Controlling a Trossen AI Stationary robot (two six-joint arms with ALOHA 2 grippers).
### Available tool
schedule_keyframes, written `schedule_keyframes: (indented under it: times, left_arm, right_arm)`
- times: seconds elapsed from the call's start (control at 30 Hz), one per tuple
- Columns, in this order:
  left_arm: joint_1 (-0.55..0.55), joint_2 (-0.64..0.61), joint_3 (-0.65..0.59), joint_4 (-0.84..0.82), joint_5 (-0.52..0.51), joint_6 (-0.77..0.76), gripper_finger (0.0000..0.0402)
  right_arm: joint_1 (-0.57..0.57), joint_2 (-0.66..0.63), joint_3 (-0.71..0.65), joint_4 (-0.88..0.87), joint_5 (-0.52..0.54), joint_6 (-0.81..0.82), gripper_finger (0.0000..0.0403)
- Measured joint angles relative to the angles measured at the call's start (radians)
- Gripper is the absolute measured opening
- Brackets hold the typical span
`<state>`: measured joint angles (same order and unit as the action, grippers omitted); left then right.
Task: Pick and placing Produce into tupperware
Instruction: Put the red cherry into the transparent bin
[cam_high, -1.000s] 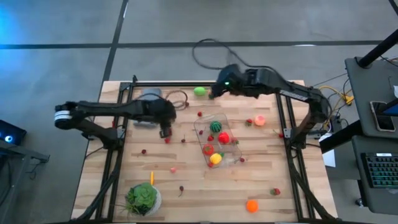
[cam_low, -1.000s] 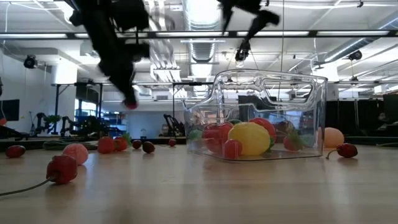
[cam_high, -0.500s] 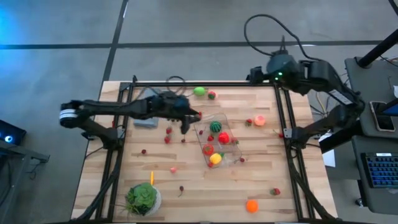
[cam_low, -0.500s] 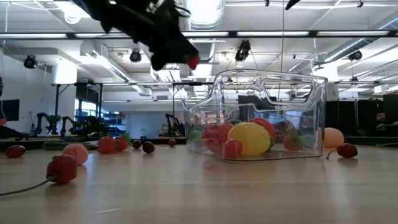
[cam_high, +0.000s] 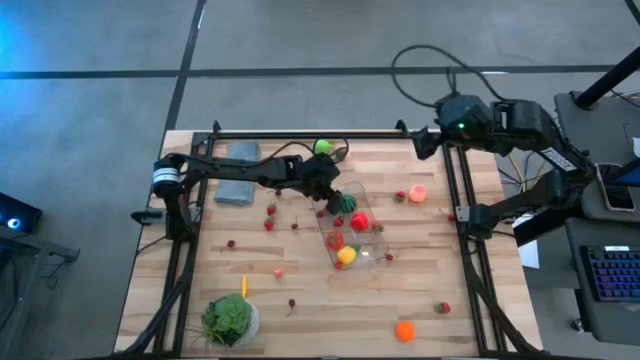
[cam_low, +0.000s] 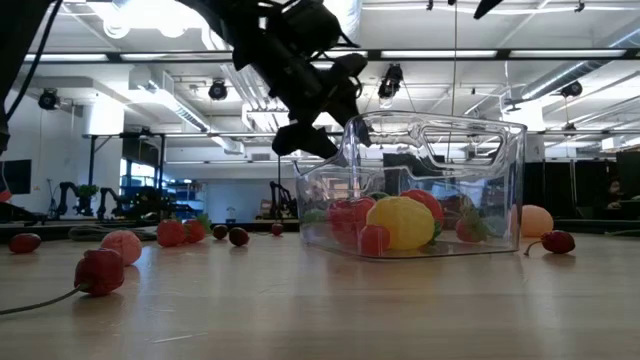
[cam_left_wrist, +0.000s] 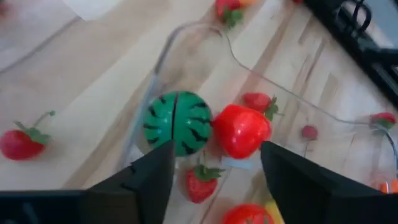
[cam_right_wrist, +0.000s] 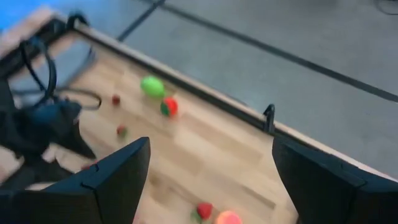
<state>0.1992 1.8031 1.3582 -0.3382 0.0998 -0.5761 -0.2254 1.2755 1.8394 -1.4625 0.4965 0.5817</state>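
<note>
- Left gripper (cam_high: 336, 197) hangs over the far end of the tupperware (cam_high: 372, 240), fingers parted, nothing between them; striped melon (cam_left_wrist: 178, 122) and red berries lie inside below it
- Right gripper (cam_right_wrist: 205, 180) wide open, empty, above the desk's (cam_high: 300, 270) far right corner

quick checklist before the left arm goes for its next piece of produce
1. Left pincer open, nothing between its fingers: ok.
2. Left pincer over the tupperware end with the striped melon: ok.
3. Tupperware upright on the table: ok.
4. Loose berries left of the tupperware within the left arm's side: ok.
5. Right pincer open, still moving over the table's far right corner, out of the way: ok.
6. Whether the last berry landed inside: cannot tell.
</note>
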Motion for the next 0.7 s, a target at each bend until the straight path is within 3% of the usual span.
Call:
schedule_keyframes:
  times: [0.1,0.17,0.33,0.4,0.53,0.7]
  left_arm:
    - [-0.006,-0.01,0.072,-0.179,-0.019,0.048,0.0251]
    - [-0.025,-0.036,0.108,-0.322,-0.095,0.113,0.0254]
    - [-0.082,-0.164,0.118,-0.621,-0.169,0.228,0.0256]
    - [-0.091,-0.206,0.1,-0.751,-0.17,0.149,0.0256]
    - [-0.089,-0.275,0.039,-0.991,-0.159,-0.159,0.0256]
    - [-0.091,-0.359,-0.115,-1.032,-0.153,-0.28,0.0256]
  right_arm:
    - [0.001,-0.002,-0.039,0.005,-0.048,-0.046,0.0329]
    - [0.001,-0.006,-0.066,0.012,-0.061,-0.083,0.0329]
    - [-0.003,-0.017,-0.126,0.053,-0.06,-0.14,0.0329]
    - [-0.003,-0.027,-0.15,0.094,-0.06,-0.152,0.0329]
    - [-0.015,-0.037,-0.193,0.185,-0.06,-0.176,0.0329]
    - [-0.027,-0.037,-0.24,0.274,-0.061,-0.183,0.0329]
